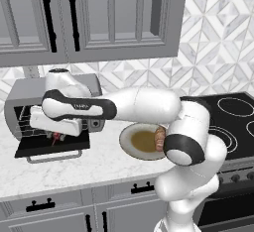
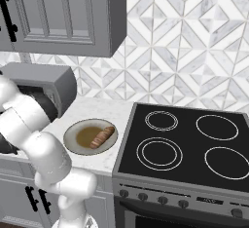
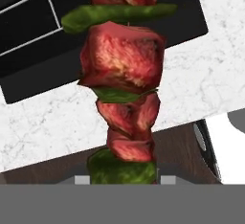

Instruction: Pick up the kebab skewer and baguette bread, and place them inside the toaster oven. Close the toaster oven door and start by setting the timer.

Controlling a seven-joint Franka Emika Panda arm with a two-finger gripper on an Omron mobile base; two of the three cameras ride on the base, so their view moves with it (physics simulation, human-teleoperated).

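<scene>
My gripper (image 1: 56, 133) is shut on the kebab skewer (image 3: 122, 70), whose red meat chunks and green pepper pieces run up the hand view from between my fingertips (image 3: 165, 180). The skewer (image 1: 56, 137) hangs just above the toaster oven door (image 1: 52, 146), which lies dropped open in front of the grey toaster oven (image 1: 25, 94). Its dark glass (image 3: 33, 70) lies beneath the skewer. The baguette bread (image 1: 159, 138) lies on a round beige plate (image 1: 130, 145) right of the oven; it is also on the plate (image 2: 73, 139) as a tan loaf (image 2: 102, 137).
The wire rack (image 1: 22, 119) shows inside the oven's open mouth. A black stovetop (image 2: 185, 146) takes up the counter's right side. Grey wall cabinets (image 1: 89, 18) hang above. White marble counter (image 1: 99, 164) stretches in front of the door and plate.
</scene>
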